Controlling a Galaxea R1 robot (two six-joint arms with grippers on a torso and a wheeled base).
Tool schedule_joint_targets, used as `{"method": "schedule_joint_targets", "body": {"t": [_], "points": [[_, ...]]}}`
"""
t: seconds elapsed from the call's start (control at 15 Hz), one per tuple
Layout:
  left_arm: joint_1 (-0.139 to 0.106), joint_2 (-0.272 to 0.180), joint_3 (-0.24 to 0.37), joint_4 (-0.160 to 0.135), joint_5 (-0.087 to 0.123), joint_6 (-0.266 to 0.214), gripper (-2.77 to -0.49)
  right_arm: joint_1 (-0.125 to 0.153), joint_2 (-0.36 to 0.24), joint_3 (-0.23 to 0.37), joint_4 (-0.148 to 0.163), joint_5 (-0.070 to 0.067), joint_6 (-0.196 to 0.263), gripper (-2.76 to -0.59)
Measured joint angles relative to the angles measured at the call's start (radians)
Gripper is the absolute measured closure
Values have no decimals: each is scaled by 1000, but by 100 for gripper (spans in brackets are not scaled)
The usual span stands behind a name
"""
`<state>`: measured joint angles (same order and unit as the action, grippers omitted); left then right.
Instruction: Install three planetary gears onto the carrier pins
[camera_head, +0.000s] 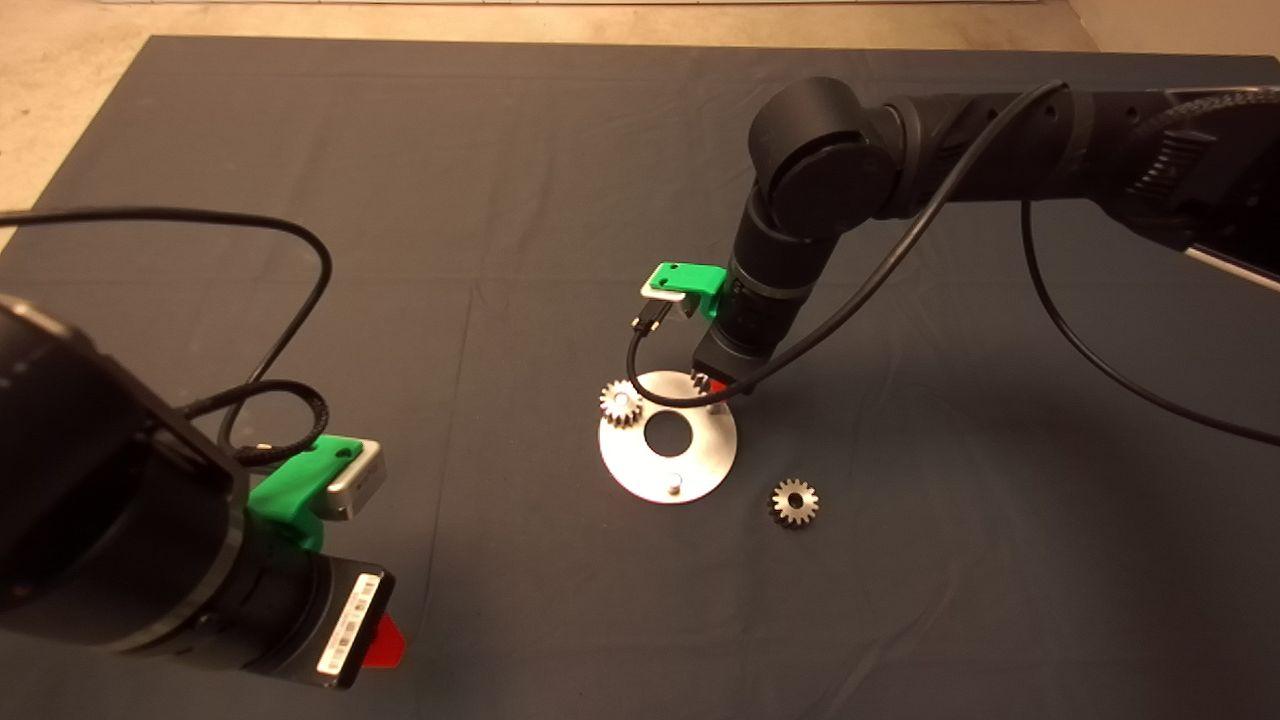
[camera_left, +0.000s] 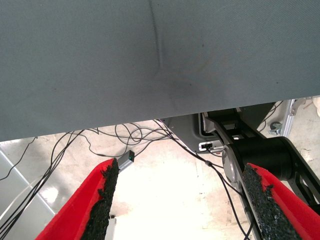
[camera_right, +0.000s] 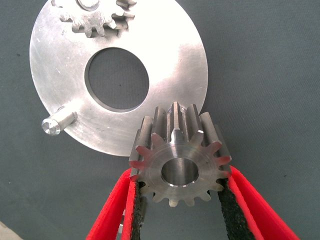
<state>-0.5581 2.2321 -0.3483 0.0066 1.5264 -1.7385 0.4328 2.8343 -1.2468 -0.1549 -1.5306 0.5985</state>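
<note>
Steel gear (camera_right: 180, 162) is sitting clamped between the right gripper (camera_right: 181, 186) fingers, hovering at the disc (camera_right: 165, 75) rim; its bore should be centring over the hidden pin before lowering. Left gripper (camera_left: 177, 200) is idling, spread, empty.

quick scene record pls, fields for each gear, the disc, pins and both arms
gear 1: seated on a pin at the disc's left edge
gear 2: held in the right end effector, at the disc's far right edge
gear 3: loose on the mat, right of the disc
disc: flat on the mat, central hole open
bare pin: near edge of the disc
third pin: hidden
left end effector: open, parked at lower left
</note>
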Motion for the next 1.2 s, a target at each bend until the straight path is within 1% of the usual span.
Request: {"method": "schedule_joint_targets", "body": {"t": [0.07, 0.2, 0.33, 0.67, 0.8, 1.07, 1.2], "points": [[0, 0, 0, 0, 0, 0, -175, -6, 0, 0, -6, 0, -2, -94], [0, 0, 0, 0, 0, 0, -175, -25, -1, -1, -9, 0, -5, -94], [0, 0, 0, 0, 0, 1, -175, -36, -1, -1, -10, 0, -7, -94], [0, -2, 0, -1, 0, 0, -175, -37, -6, -1, -13, 0, -20, -94], [0, -2, 0, -1, 0, 1, -175, -37, -6, -1, -21, 0, -26, -94], [0, -2, 0, -1, 0, 1, -175, -56, -9, -3, -36, 0, -34, -94], [0, -2, 0, -1, 0, 1, -175, -59, -8, -3, -38, 0, -45, -94]]}}
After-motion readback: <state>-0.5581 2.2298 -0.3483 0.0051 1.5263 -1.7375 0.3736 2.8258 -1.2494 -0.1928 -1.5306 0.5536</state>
